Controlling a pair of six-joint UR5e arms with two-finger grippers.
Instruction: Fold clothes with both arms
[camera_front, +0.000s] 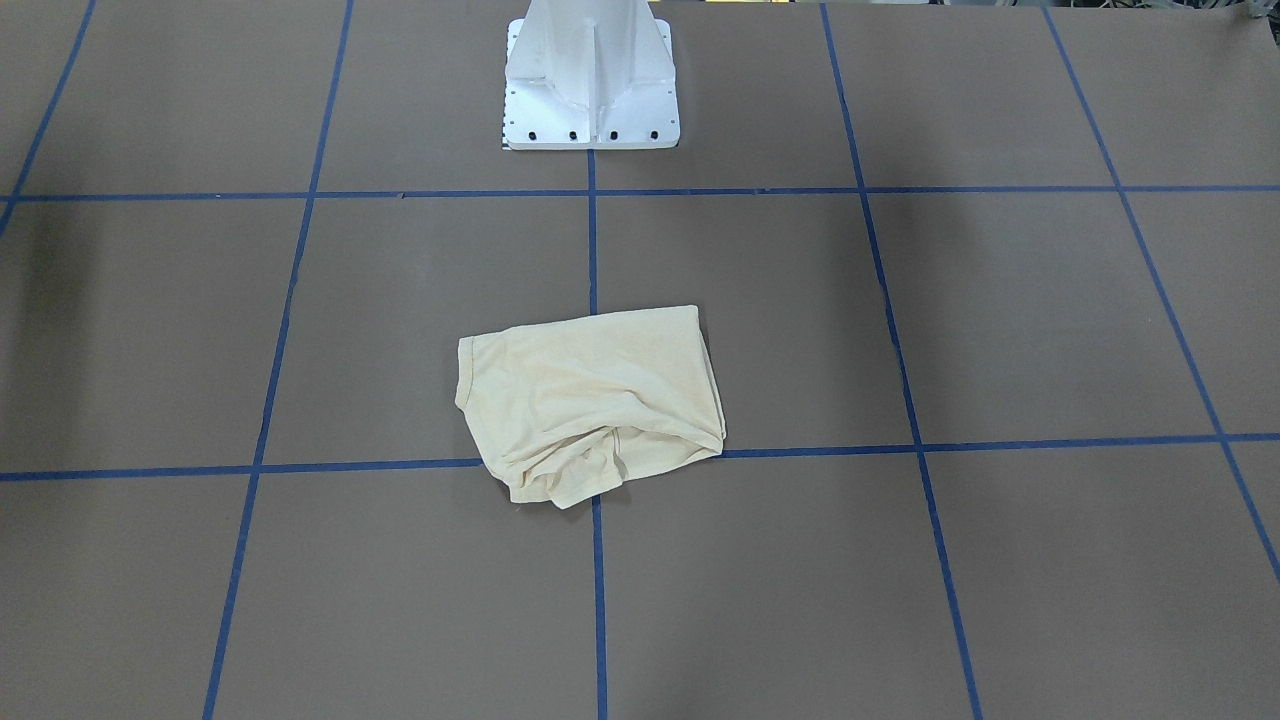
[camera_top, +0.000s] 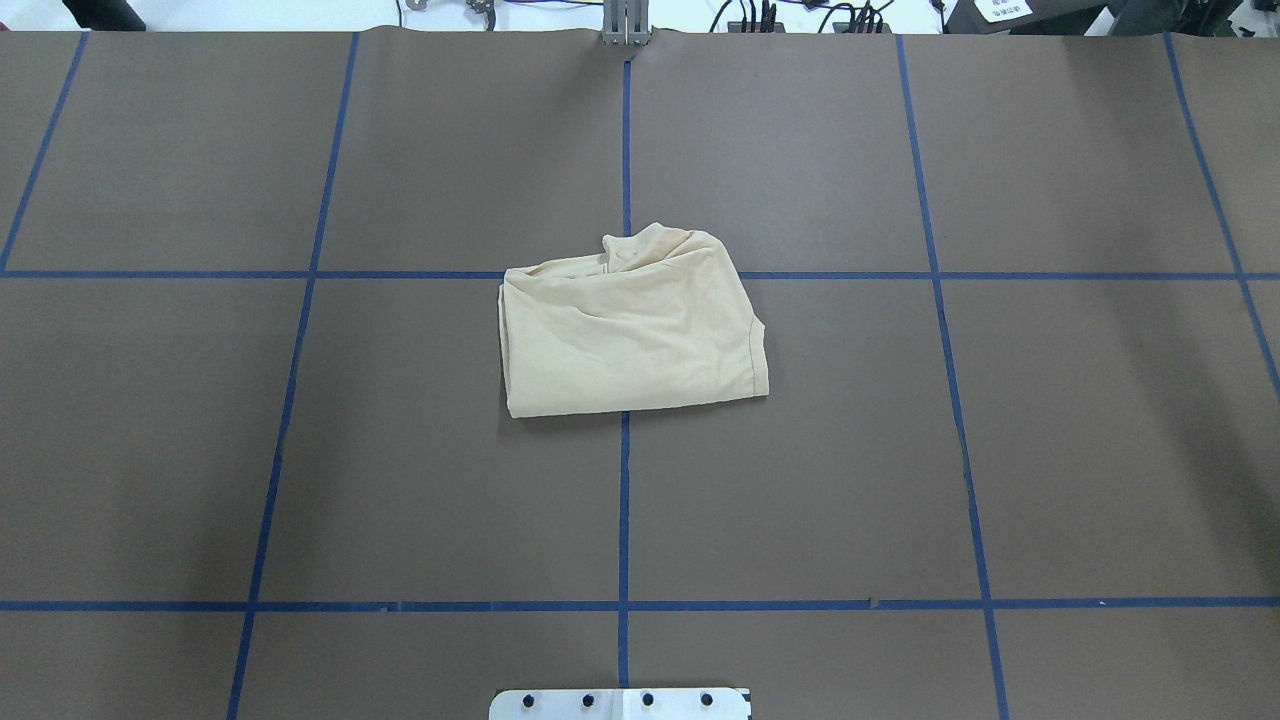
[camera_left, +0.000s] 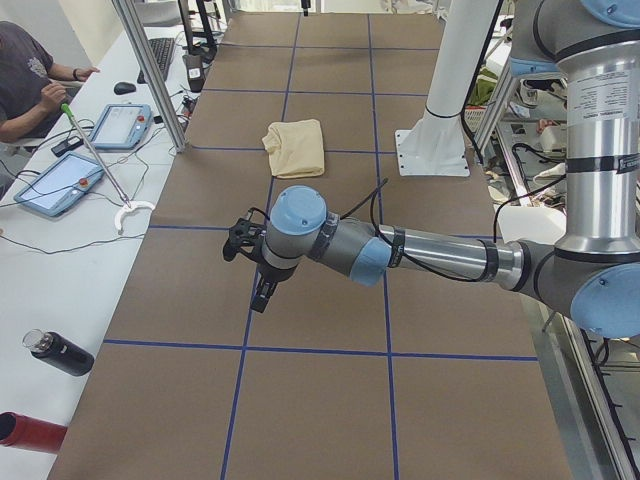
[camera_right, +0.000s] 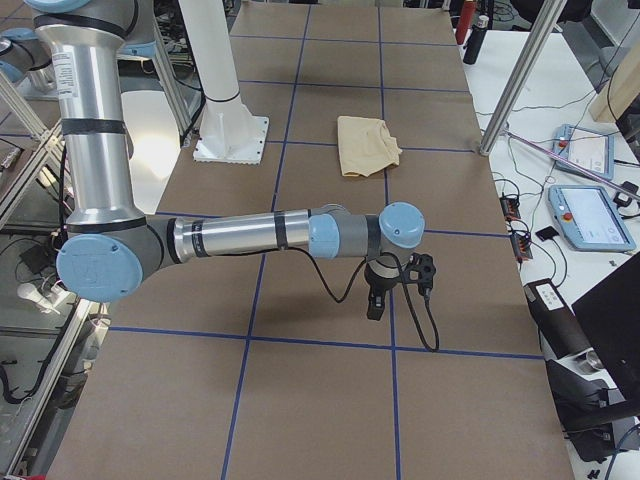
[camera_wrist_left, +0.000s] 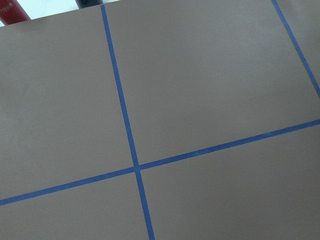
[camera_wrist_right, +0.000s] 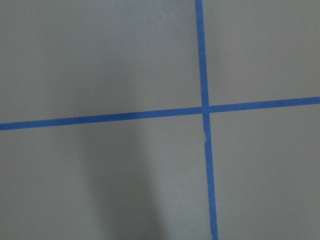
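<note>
Presently: cream long-sleeved shirt, folded to a rumpled packet, at the middle of the brown table over a blue tape line, apparently finished. Left gripper and right gripper well apart from it, one toward each table end, presumably to keep clear. Open or clenched: both open. Print and collar hidden

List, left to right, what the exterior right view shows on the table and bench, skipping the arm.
Going rightward: white pedestal → cream shirt → metal post → teach pendant.
</note>
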